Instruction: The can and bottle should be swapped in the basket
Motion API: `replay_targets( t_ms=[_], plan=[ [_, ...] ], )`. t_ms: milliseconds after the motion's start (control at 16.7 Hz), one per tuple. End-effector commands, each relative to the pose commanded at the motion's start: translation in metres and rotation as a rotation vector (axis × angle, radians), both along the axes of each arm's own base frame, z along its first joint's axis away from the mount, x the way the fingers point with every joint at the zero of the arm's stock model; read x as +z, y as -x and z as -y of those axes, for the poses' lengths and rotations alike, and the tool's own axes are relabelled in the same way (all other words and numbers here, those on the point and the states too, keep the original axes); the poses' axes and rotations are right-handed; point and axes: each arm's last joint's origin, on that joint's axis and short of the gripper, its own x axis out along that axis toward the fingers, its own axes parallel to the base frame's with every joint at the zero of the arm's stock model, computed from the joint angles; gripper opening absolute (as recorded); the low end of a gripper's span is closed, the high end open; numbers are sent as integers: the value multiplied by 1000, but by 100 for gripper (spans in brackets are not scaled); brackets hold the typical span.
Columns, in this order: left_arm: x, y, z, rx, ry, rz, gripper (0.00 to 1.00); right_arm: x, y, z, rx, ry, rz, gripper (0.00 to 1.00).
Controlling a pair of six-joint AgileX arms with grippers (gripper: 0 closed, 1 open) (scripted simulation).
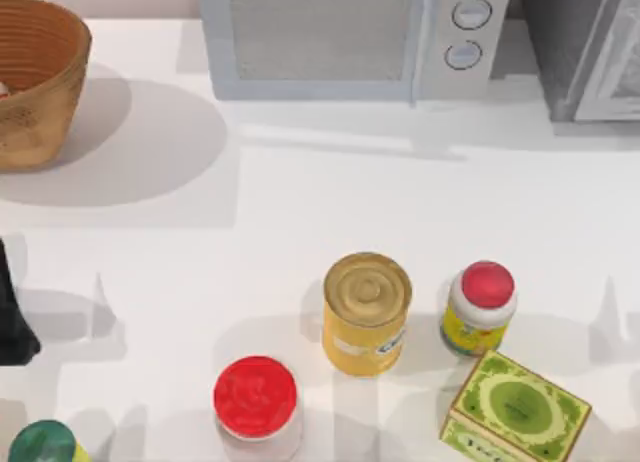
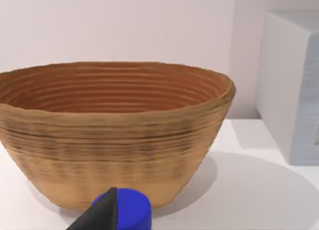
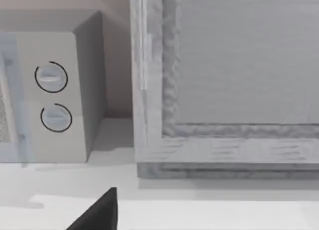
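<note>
The tan wicker basket (image 1: 35, 82) stands at the table's far left corner, and its ribbed wall (image 2: 114, 140) is close in the left wrist view. Inside it, at the top view's left edge, lies a small white and red bit (image 1: 3, 88); I cannot tell whether it is the bottle. The yellow can (image 1: 366, 314) with a gold lid stands upright near the front, right of centre, outside the basket. My left arm (image 1: 12, 327) sits at the left edge, well in front of the basket. A dark part of my left gripper (image 2: 102, 215) faces the basket.
A yellow-labelled bottle with a red cap (image 1: 480, 307) stands right of the can. A red-lidded jar (image 1: 256, 397), a green box (image 1: 515, 414) and a green-topped thing (image 1: 42, 444) line the front. A microwave (image 1: 350, 37) stands at the back. A blue round thing (image 2: 130, 211) sits by my left gripper.
</note>
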Motion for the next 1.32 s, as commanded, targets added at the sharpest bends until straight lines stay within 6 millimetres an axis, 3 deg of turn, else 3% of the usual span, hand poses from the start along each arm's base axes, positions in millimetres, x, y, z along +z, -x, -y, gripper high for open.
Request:
replay_targets(
  t_ms=[360, 540, 720, 1020, 1200, 1320],
  plan=[
    [13, -2, -1, 8, -2, -68, 100, 0, 0, 0, 0, 0, 0, 100],
    [40, -9, -2, 12, -6, -169, 100, 0, 0, 0, 0, 0, 0, 100],
    [80, -27, -4, 11, -11, -287, 100, 0, 0, 0, 0, 0, 0, 100],
    [151, -93, -12, 8, -20, -498, 100, 0, 0, 0, 0, 0, 0, 100],
    [179, -152, -22, 6, -24, -631, 100, 0, 0, 0, 0, 0, 0, 100],
    [187, -196, -30, 5, -24, -723, 100, 0, 0, 0, 0, 0, 0, 100]
  ],
)
